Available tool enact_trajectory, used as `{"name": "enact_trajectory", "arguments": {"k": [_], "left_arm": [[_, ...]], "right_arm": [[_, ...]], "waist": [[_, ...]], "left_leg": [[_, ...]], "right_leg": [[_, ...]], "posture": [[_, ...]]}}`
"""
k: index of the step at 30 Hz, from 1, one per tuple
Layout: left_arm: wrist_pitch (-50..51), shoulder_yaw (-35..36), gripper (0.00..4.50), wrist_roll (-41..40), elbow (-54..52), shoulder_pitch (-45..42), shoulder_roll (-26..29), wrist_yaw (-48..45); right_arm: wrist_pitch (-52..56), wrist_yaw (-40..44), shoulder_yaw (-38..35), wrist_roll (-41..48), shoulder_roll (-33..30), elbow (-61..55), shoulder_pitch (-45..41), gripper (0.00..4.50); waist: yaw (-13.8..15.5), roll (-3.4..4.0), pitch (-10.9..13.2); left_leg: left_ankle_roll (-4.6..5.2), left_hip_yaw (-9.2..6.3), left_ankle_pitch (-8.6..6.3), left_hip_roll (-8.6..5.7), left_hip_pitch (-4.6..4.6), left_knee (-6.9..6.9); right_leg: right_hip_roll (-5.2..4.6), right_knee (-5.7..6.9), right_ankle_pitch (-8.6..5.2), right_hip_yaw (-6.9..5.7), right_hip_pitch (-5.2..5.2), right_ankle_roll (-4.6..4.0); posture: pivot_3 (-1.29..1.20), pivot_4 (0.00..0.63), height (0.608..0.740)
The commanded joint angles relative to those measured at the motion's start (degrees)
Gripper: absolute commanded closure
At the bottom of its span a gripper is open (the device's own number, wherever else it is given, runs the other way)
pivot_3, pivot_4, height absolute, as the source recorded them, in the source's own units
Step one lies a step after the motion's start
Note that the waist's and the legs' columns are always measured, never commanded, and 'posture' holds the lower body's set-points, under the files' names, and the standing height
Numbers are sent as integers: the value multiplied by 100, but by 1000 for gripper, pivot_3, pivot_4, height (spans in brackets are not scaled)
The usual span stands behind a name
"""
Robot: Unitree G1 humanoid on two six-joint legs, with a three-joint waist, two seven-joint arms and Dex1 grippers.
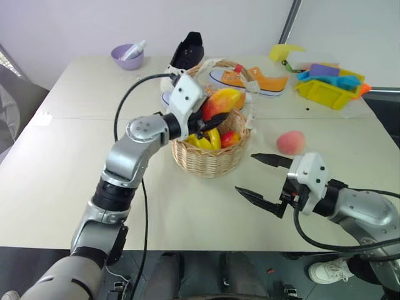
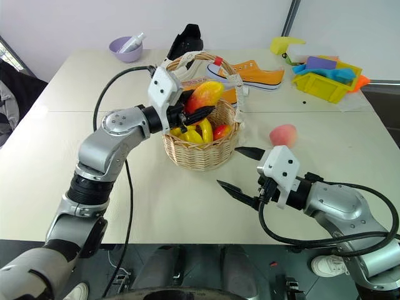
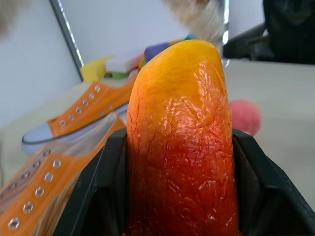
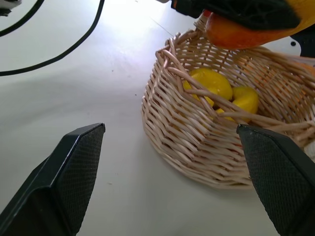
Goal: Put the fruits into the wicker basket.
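Right gripper (image 1: 262, 177) nearest the camera, well above the counter (image 1: 62, 175) in front of the wicker basket (image 1: 209, 159); fingers wide apart, holding nothing. Left gripper (image 1: 209, 120) above the basket's rim, fingers clamped on the mango (image 1: 222, 101), which sits between them over the basket opening. Yellow bananas (image 1: 206, 139) and a small red fruit (image 1: 230, 138) lie inside. Peach (image 1: 290, 142) rests on the counter, right of the basket, apart from it.
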Motion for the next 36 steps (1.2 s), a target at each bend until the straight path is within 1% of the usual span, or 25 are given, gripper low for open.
{"name": "enact_trajectory", "arguments": {"k": [1,2,4,6,7,9,13,15,17,22,26,28,29,32,34,36], "left_arm": [[-254,88,422,-42,-90,-89,-34,-124],[-248,208,28,-176,-128,-84,-42,-195],[-292,500,28,-444,-188,-70,-76,-262],[-205,826,28,-771,-229,-33,-84,-308],[-112,993,28,-1044,-356,67,16,-501],[116,1171,28,-1472,-639,329,347,-966],[620,1197,28,-1977,-1158,1022,1389,-1878],[465,1115,28,-1849,-1380,1345,1845,-2190],[538,1115,28,-1888,-1493,1497,2062,-2242],[622,1069,28,-1928,-1838,1787,2315,-2266],[664,1065,28,-1997,-2030,1916,2323,-2161],[624,1067,0,-1982,-2105,1955,2354,-2147],[627,1068,0,-1981,-2135,1972,2368,-2139],[590,1049,0,-1951,-2178,2030,2400,-2149],[535,1054,0,-1902,-2153,2064,2390,-2124],[404,1116,0,-1818,-2056,2093,2345,-2054]], "right_arm": [[-7,-178,-232,-106,9,52,-41,0],[18,-335,-266,-256,29,246,-85,0],[-62,-685,-269,-670,105,696,-207,0],[-97,-1016,-306,-892,283,1181,-387,0],[-118,-1233,-327,-1023,405,1513,-548,0],[-110,-1522,-370,-1179,609,2054,-836,0],[-293,-1779,-354,-1514,802,3040,-1363,0],[-336,-1801,-275,-1637,822,3436,-1597,0],[-293,-1758,-257,-1611,891,3696,-1787,0],[-241,-1700,-187,-1646,1073,4486,-2293,0],[-137,-1722,-126,-1721,1155,4863,-2447,0],[-56,-1792,-145,-1752,1184,4908,-2458,537],[-88,-1816,-121,-1808,1173,4908,-2448,890],[-205,-1820,-100,-1876,1183,4778,-2405,2245],[-241,-1780,-105,-1889,1143,4532,-2320,2245],[-319,-1621,-88,-1915,985,3985,-2117,2245]], "waist": [[15,0,0],[23,0,0],[34,0,0],[30,-1,0],[27,3,1],[-22,4,0],[-101,19,-1],[-128,21,1],[-99,26,3],[-99,28,3],[-107,28,4],[-107,28,3],[-107,29,3],[-117,32,1],[-111,32,1],[-93,32,1]], "left_leg": [[0,0,0,1,0,1],[-1,1,0,0,0,1],[-2,2,1,-2,0,7],[-2,3,1,-6,-1,16],[-3,3,1,-5,-2,21],[-3,5,1,-5,-2,22],[-21,6,12,-2,-2,5],[-35,6,20,-2,-2,-8],[-35,12,21,-2,-1,-14],[-35,12,21,-4,-1,-12],[-34,13,21,-1,0,-17],[-35,12,21,1,0,-18],[-35,12,21,1,0,-18],[-35,14,21,1,2,-18],[-34,14,21,1,3,-17],[-34,14,21,1,3,-17]], "right_leg": [[-1,0,0,0,1,0],[-3,-1,0,0,2,0],[-6,-3,0,0,7,0],[-10,-2,0,0,10,0],[-10,-2,0,0,11,0],[-10,0,0,3,8,0],[-8,8,0,6,-3,-2],[-8,7,0,6,-7,-2],[-9,10,0,10,-10,-3],[-12,8,1,10,-6,-4],[-10,9,1,10,-10,-4],[-8,9,1,10,-10,-4],[-8,9,1,10,-10,-4],[-8,10,2,11,-9,-5],[-8,11,2,11,-9,-5],[-8,11,2,11,-9,-5]], "posture": [[0,150,721],[0,150,721],[0,150,721],[0,150,721],[0,150,721],[0,150,721],[0,150,721],[0,150,721],[0,150,721],[0,150,721],[0,150,721],[0,150,721],[0,150,721],[0,150,721],[0,150,721],[0,150,721]]}}
